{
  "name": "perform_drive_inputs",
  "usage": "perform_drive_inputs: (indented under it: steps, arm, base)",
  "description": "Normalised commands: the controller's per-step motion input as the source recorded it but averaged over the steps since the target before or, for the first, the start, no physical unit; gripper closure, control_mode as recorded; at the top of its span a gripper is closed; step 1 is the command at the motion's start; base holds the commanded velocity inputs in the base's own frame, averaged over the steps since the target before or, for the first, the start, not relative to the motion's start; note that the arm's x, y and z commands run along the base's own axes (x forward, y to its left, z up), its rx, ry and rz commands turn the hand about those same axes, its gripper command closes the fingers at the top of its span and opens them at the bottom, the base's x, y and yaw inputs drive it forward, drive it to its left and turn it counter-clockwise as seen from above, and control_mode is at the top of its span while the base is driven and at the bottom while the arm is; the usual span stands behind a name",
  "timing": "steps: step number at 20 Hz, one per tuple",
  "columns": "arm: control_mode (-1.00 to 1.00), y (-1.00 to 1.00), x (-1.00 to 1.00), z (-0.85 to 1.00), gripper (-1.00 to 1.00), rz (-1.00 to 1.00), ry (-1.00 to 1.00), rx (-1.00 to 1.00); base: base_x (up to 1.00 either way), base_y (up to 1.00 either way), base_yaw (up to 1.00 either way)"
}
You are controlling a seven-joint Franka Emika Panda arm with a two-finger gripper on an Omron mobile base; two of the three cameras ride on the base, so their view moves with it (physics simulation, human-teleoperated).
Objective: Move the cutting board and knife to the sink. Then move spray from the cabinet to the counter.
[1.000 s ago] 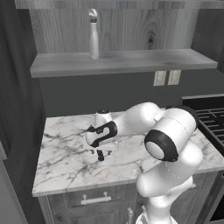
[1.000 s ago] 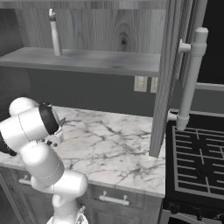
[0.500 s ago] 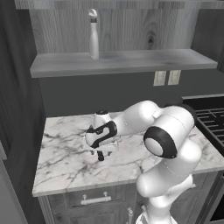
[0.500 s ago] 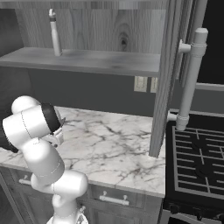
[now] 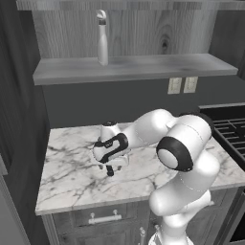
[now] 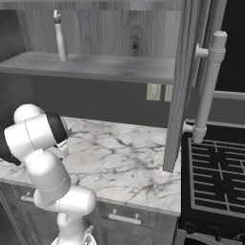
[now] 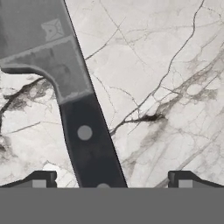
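- No words, numbers or brand names can be read anywhere in these views.
- The knife (image 7: 74,109) carries a small square stamped mark on its grey blade, near the spine; its pattern is too faint to read.
- The spray (image 5: 102,44) on the shelf shows no legible label.

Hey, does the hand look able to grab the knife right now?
Probably yes. The hand hangs open just above the knife, whose black handle lies flat on the counter between the fingertips, nearer one than the other. Nothing lies in the way.
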Motion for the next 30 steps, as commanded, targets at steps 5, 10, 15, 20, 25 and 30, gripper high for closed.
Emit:
perform_drive_inputs:
  steps: [5, 10, 15, 20, 25, 30]
  arm:
    - [-1.0, 0.0, 0.0, -0.02, -1.0, 0.0, 0.0, 0.0]
    - [-1.0, 0.0, 0.0, -0.15, -1.0, 0.0, 0.0, 0.0]
    - [-1.0, 0.0, 0.0, -0.23, -1.0, 0.0, 0.0, 0.0]
    - [-1.0, 0.0, 0.0, -0.02, -1.0, 0.0, 0.0, 0.0]
    - [-1.0, 0.0, 0.0, -0.09, -1.0, 0.0, 0.0, 0.0]
    - [-1.0, 0.0, 0.0, -0.11, -1.0, 0.0, 0.0, 0.0]
  base:
    - [0.0, 0.0, 0.0]
    - [0.0, 0.0, 0.0]
    - [0.0, 0.0, 0.0]
    - [0.0, 0.0, 0.0]
    - [0.0, 0.0, 0.0]
    - [0.0, 0.0, 0.0]
